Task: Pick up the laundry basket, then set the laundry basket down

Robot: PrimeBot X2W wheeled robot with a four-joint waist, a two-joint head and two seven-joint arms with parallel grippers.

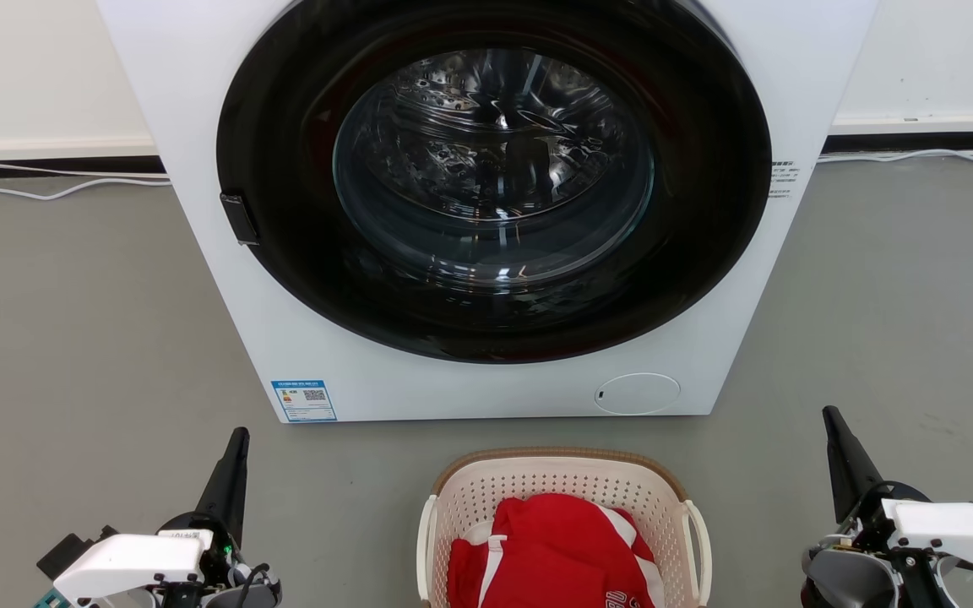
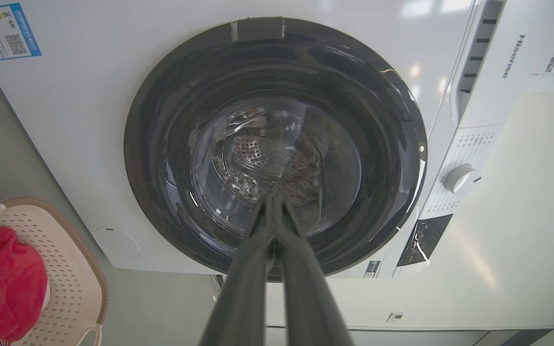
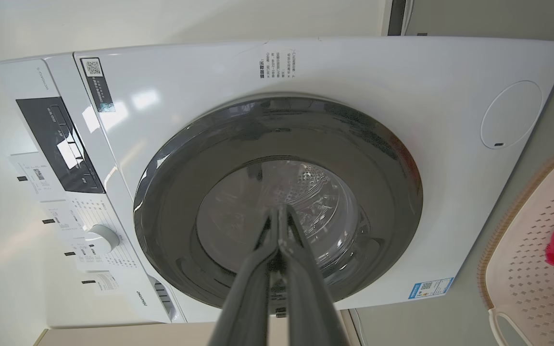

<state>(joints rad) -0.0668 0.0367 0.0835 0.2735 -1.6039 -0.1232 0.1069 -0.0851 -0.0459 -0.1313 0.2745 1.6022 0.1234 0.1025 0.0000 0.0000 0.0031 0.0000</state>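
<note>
The laundry basket [image 1: 562, 485], cream-white and perforated with a tan rim, stands on the grey floor at the bottom centre of the head view, in front of the washing machine. A red and white garment [image 1: 554, 549] lies inside it. White loop handles show on both sides, the left handle [image 1: 426, 540] and the right handle [image 1: 700, 540]. My left gripper [image 1: 237, 439] is shut and empty, well to the left of the basket. My right gripper [image 1: 831, 415] is shut and empty, well to its right. The basket's edge shows in the left wrist view [image 2: 65, 269] and the right wrist view [image 3: 527, 269].
A white front-loading washing machine [image 1: 301, 279] with a dark round door [image 1: 493, 177] stands just behind the basket. Cables [image 1: 47, 192] run along the wall's base on both sides. Bare grey floor lies left and right of the basket.
</note>
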